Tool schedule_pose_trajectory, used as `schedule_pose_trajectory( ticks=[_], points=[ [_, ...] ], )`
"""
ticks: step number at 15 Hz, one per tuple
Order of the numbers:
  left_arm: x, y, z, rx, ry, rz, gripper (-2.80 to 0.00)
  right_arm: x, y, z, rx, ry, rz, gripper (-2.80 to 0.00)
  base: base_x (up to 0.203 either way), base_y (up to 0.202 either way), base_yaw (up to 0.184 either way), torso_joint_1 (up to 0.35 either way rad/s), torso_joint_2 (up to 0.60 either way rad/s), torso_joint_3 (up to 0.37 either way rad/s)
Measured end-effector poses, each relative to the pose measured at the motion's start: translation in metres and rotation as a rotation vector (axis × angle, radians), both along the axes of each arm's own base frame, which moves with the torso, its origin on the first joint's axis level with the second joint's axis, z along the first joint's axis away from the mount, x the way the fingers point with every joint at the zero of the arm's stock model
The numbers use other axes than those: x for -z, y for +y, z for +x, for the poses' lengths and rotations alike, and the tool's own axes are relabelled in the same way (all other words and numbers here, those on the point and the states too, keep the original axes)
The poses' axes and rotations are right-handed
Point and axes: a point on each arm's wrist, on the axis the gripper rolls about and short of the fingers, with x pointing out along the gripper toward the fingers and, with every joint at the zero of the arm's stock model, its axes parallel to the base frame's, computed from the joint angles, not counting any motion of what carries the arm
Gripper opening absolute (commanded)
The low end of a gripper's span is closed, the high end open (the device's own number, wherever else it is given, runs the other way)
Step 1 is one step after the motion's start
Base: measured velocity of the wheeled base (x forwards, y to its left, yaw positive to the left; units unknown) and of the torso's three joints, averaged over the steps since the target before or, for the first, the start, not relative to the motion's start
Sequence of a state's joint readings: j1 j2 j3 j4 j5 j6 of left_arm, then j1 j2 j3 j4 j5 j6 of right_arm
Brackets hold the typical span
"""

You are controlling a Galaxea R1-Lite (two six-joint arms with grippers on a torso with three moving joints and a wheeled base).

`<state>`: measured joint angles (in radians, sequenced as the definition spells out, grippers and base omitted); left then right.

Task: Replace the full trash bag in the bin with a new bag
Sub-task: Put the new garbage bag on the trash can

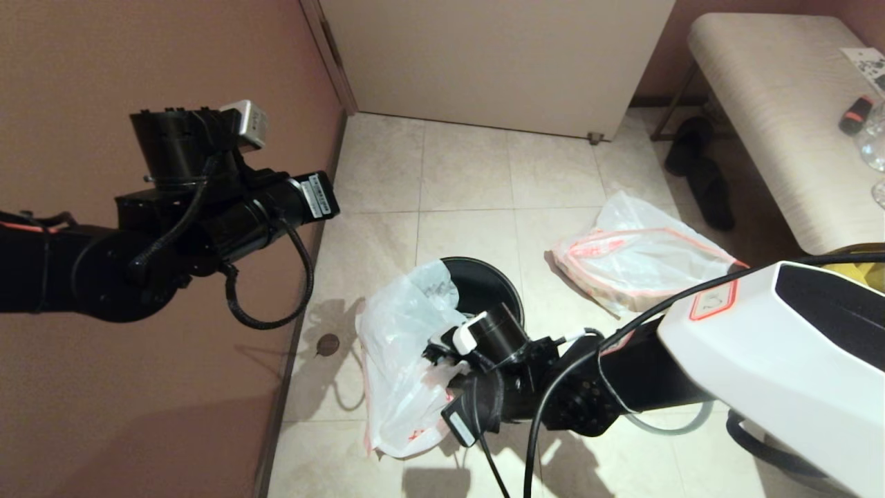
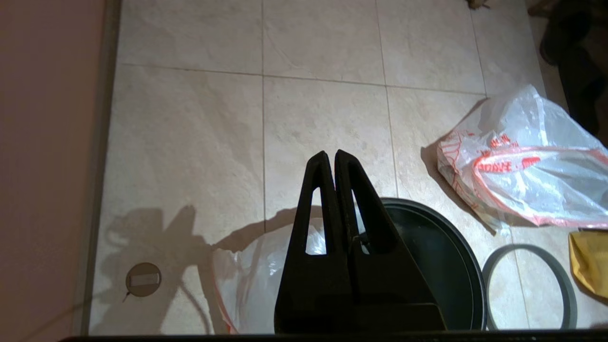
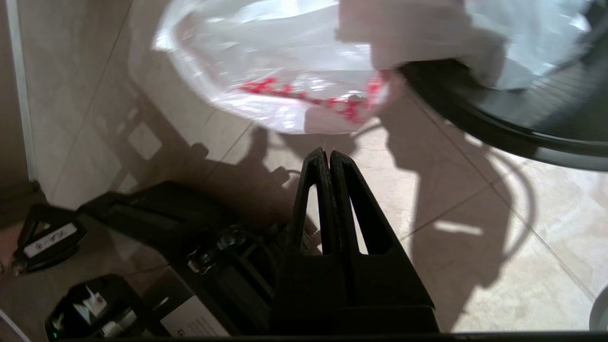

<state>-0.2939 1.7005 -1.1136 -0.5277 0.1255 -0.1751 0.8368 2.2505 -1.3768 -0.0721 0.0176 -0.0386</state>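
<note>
Both grippers are closed on nothing: left gripper (image 2: 331, 156) raised above the bin (image 2: 427, 247), right gripper (image 3: 325, 156) positioned beside the new bag (image 1: 397, 366) draped over it.

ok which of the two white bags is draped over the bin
The new bag, hanging limp over the bin's rim by the right gripper. The other, the full trash bag, lies flat on the floor apart from the bin.

I see beige worktop (image 1: 774, 124) at far right; black slippers (image 1: 698, 169) just beside it on floor; white door (image 1: 498, 62) well left of it.
</note>
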Motion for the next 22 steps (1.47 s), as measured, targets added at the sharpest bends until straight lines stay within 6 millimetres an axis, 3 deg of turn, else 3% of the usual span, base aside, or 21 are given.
schedule_pose_trajectory(
  ticks=[3,4,11,16,22],
  points=[
    [-0.012,0.006,-0.009,-0.009,-0.032,-0.010,-2.80,0.017,0.018,-0.013,-0.063,0.003,-0.040,-2.80,0.000,0.000,0.000,0.000,0.00,0.000],
    [-0.015,0.009,-0.011,-0.013,-0.042,-0.013,-2.80,0.022,0.023,-0.013,-0.080,-0.007,-0.051,0.00,0.000,0.000,0.000,0.000,0.00,0.000],
    [-0.029,0.014,-0.024,-0.020,-0.085,-0.023,-2.80,0.037,0.072,-0.007,-0.124,-0.115,-0.045,0.00,0.000,0.000,0.000,0.000,0.00,0.000],
    [-0.033,0.015,-0.028,-0.021,-0.096,-0.025,-2.80,0.066,0.086,-0.006,-0.118,-0.175,-0.133,0.00,0.000,0.000,0.000,0.000,0.00,0.000],
    [-0.035,0.016,-0.030,-0.022,-0.102,-0.026,-2.80,0.079,0.096,-0.012,-0.160,-0.180,-0.150,0.00,0.000,0.000,0.000,0.000,0.00,0.000]
  ],
)
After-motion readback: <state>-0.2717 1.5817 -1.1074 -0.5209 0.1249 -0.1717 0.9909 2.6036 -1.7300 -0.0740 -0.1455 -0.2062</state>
